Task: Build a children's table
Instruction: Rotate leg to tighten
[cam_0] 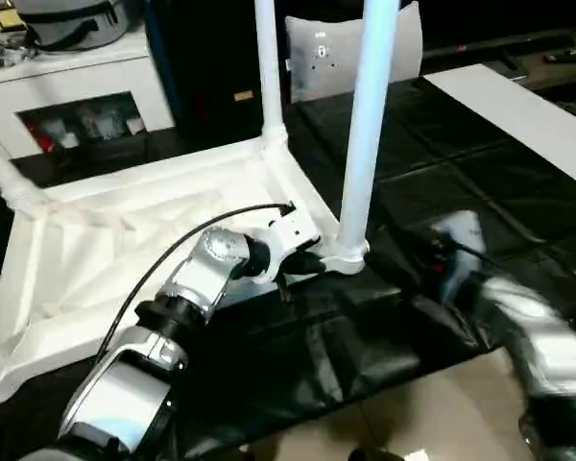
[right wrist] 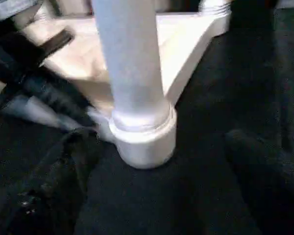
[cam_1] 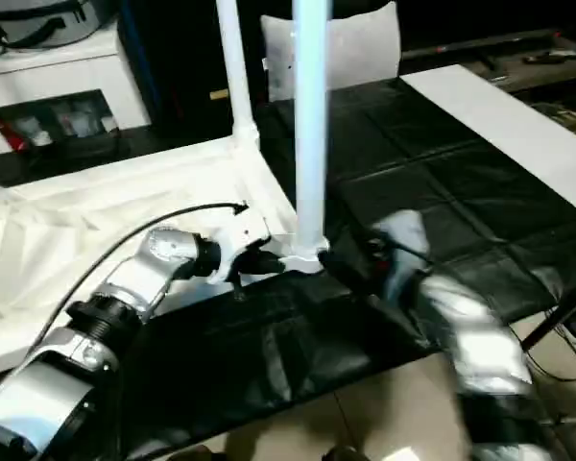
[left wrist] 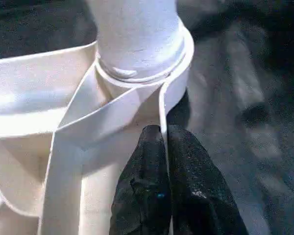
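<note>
White plastic makes up the upturned rectangular tabletop (cam_0: 144, 240), which lies ribbed side up on the black-covered work surface (cam_0: 442, 182), and from the head cameras two long white tube legs stand upright in its corner sockets: a near leg (cam_0: 365, 125) at the corner closest to the grippers and a far leg (cam_0: 269, 67) at the corner behind it. A third leg (cam_0: 5, 173) slants off from the tabletop's far left corner. The left gripper (cam_0: 302, 261), on its silver forearm, reaches in to the tabletop's edge just beside the near leg's socket. The right arm shows as a blur on the black cover just right of that socket, and its gripper (cam_1: 350, 264) is smeared too, with the fingers spread. Behind stand a white cabinet with glass doors (cam_0: 77, 106) and a flat white board (cam_0: 518, 106) on the cover. From the left wrist, the two black fingers (left wrist: 147, 191) are pinched together on a thin upright rib of the tabletop, right below the round socket (left wrist: 179, 73) holding the near leg. From the right wrist, the near leg rises from its socket, which rests on the black cover, with the left gripper's dark fingers touching the tabletop beside it.
</note>
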